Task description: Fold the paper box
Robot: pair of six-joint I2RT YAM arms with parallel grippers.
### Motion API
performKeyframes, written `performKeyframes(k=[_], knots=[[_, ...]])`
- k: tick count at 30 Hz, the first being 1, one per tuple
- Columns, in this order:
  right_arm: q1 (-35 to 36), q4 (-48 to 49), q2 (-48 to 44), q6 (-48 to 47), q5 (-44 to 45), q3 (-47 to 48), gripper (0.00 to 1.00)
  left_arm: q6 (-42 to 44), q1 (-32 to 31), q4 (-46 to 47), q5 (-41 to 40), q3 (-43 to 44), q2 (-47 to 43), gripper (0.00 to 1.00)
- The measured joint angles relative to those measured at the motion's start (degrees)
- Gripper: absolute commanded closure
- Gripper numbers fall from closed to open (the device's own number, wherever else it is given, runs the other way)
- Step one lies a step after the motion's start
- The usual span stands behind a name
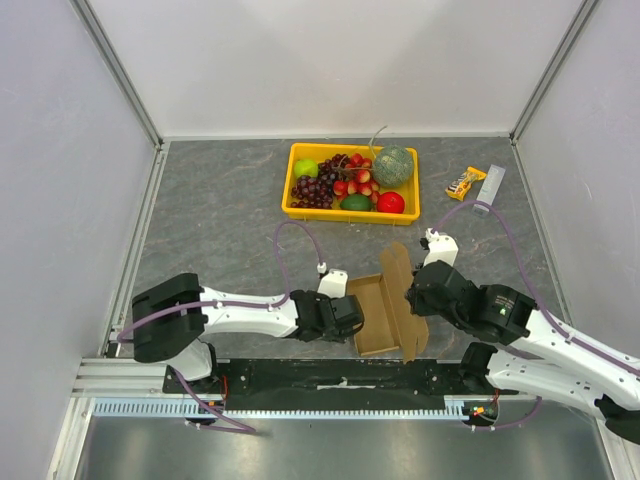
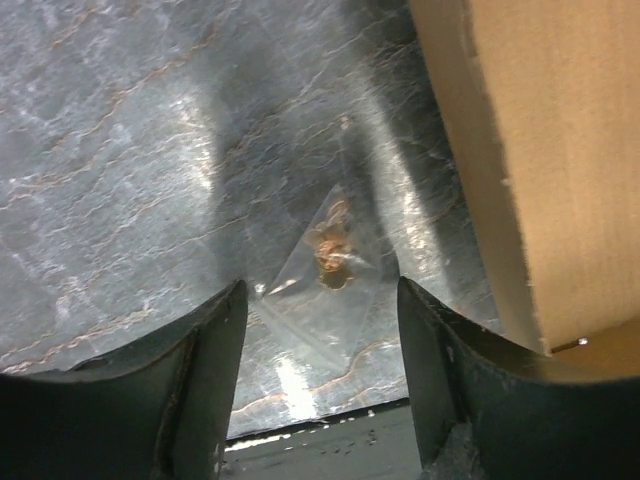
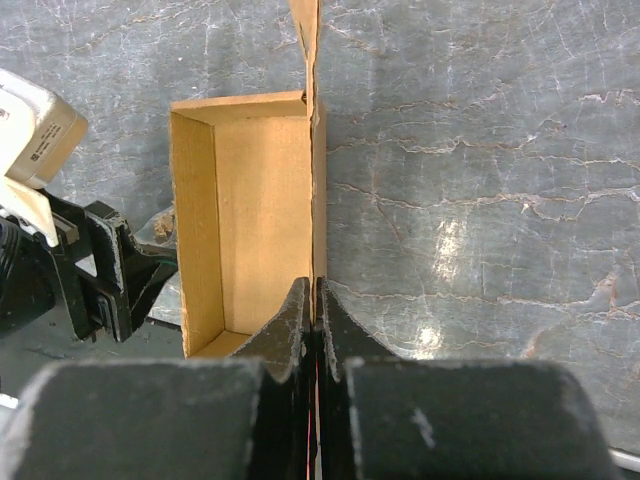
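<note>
The paper box (image 1: 383, 312) is brown cardboard, standing open on the table between my two arms, with one flap raised along its right side. In the right wrist view the box (image 3: 250, 190) shows its hollow inside, and my right gripper (image 3: 313, 287) is shut on its raised flap. From above, the right gripper (image 1: 411, 298) sits at the box's right edge. My left gripper (image 1: 354, 318) is just left of the box. Its fingers stand open (image 2: 320, 292) with nothing between them, and the box wall (image 2: 540, 150) is to their right.
A small clear plastic bag (image 2: 325, 265) lies on the table under the left gripper. A yellow tray (image 1: 296, 207) of fruit stands at the back. A snack packet (image 1: 465, 183) and a grey bar (image 1: 490, 188) lie at the back right. Walls close off three sides.
</note>
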Motion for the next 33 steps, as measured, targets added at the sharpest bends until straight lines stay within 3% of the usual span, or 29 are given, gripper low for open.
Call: performKeyframes(k=[17,26,33], knots=[[0.02,-0.02,0.55,-0.02,0.04,0.00,0.99,0.42,0.00,-0.02,-0.52,0.50,0.37,0.84],[0.02,0.04,0.70,-0.02,0.00,0.00,0.99,2.38,0.00,-3.96,-1.79,1.01,-9.35,0.86],[0.02,0.22,0.76,-0.04,-0.11,0.00,0.99,7.34,0.00,-2.75,-1.90,8.66,-15.10,0.85]])
